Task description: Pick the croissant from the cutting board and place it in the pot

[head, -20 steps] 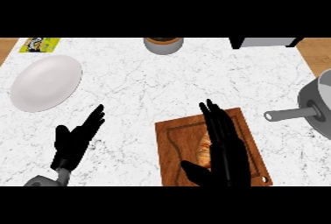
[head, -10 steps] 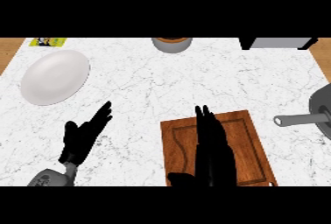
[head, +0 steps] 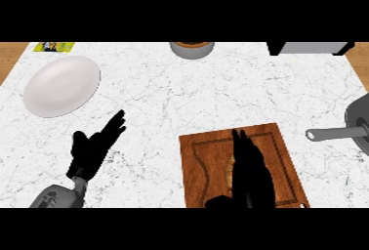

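the right hand point(head: 249, 171) lies over the wooden cutting board point(head: 205, 161), its fingers stretched long and straight toward the board's far edge, not curled round anything. the croissant cannot be made out in the head view; if it is on the board, as the task says, it is hidden under that hand, and whether the palm touches it cannot be told. only a thin pale sliver shows along the hand's left side, too small to name.

the left hand point(head: 92, 149) rests open on the marble counter point(head: 216, 93) to the left of the board, fingers relaxed and pointing up and to the right, apart from everything.

the pot point(head: 358, 122) sits at the right edge of the view, mostly cut off, with its grey handle point(head: 331, 133) pointing left toward the board's upper right corner. nothing can be seen inside the small part of it that shows.

as a judgement, the task is at its start: the hand is over the board but no grasp is visible, so the closing, the lift, the carry to the right and the release into the pot are all left to do.

further off stand a white plate point(head: 61, 85) at the upper left, a grey bowl point(head: 192, 49) at the top middle, a grey appliance point(head: 310, 47) at the top right and a small yellow packet point(head: 54, 47) in the far left corner.
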